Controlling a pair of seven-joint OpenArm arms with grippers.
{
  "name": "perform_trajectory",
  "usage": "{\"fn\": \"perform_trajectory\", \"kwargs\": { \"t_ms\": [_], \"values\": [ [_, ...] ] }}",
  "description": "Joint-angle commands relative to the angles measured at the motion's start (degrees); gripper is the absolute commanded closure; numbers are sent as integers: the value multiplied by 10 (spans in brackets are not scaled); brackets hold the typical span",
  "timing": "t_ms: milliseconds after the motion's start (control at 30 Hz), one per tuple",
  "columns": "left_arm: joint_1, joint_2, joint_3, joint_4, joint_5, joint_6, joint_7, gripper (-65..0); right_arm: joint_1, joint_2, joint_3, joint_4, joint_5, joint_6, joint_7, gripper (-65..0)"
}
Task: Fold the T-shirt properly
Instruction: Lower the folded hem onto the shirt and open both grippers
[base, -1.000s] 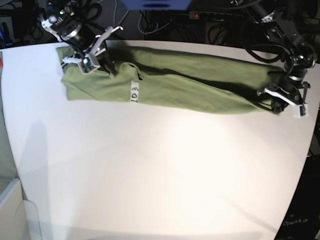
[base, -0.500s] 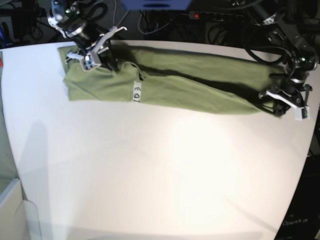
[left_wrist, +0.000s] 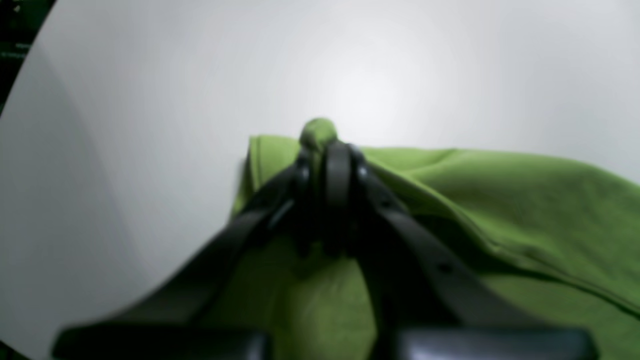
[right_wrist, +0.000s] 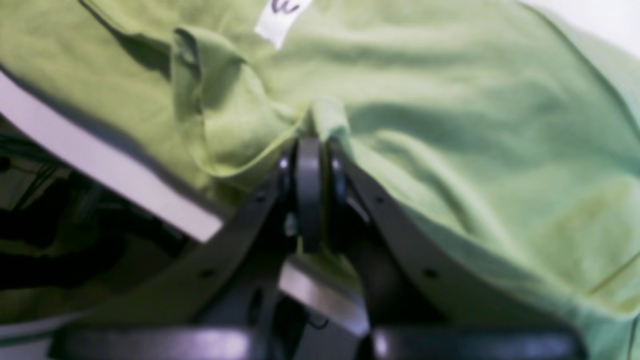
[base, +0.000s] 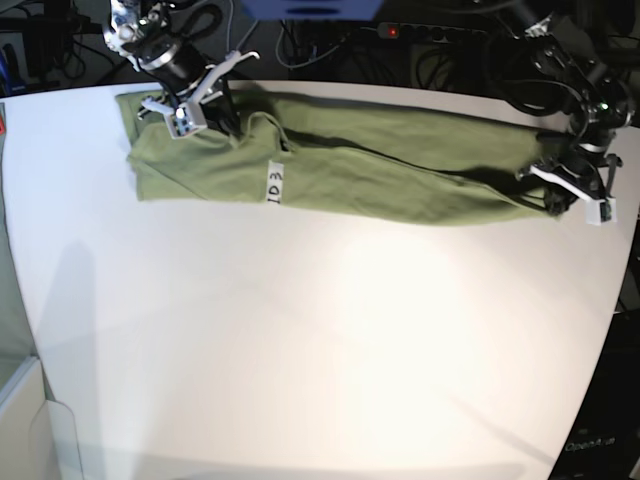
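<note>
Olive-green T-shirt, long narrow band across the far tabletop.

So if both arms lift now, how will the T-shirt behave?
The T-shirt is probably floppy: it creases around the left gripper and right gripper. Held only at the ends, its middle would likely sag. It looks light, unlikely to slip.

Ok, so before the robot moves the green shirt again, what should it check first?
1. Left gripper pinching the T-shirt: ok, jaws shut on a nub of cloth.
2. Right gripper pinching it too: ok, jaws shut on a fold.
3. Shirt stretched between both arms: ok, a long band across the table.
4. Cloth smooth: not ok, bunched near the white tag.
5. All layers caught in each pinch: cannot tell.
6. Room on the table for the fold: ok, bare white surface in front.
</note>
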Motion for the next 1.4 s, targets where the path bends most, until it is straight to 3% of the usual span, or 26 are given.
{"fn": "perform_trajectory", "kwargs": {
  "t_ms": [0,800,867,1067,1133,1367],
  "values": [
    [-3,-7,0,9,-11,-1,-14,-27,-2,1,0,7,9,2,13,-4],
    [33,-29,2,9,-5,-1,-8,-37,27,1,1,-37,10,2,13,-3],
    [36,-39,9,9,-8,-1,-8,-79,27,2,1,-37,10,2,13,-3],
    [44,-41,12,9,-10,-1,-8,-332,27,2,1,-36,10,2,13,-3],
    [52,-40,14,14,-11,-1,-8,-386,27,2,1,-36,10,2,13,-3],
    [81,-39,12,16,-11,-1,-7,-406,34,2,1,-36,9,2,13,-3]
  ]
}}
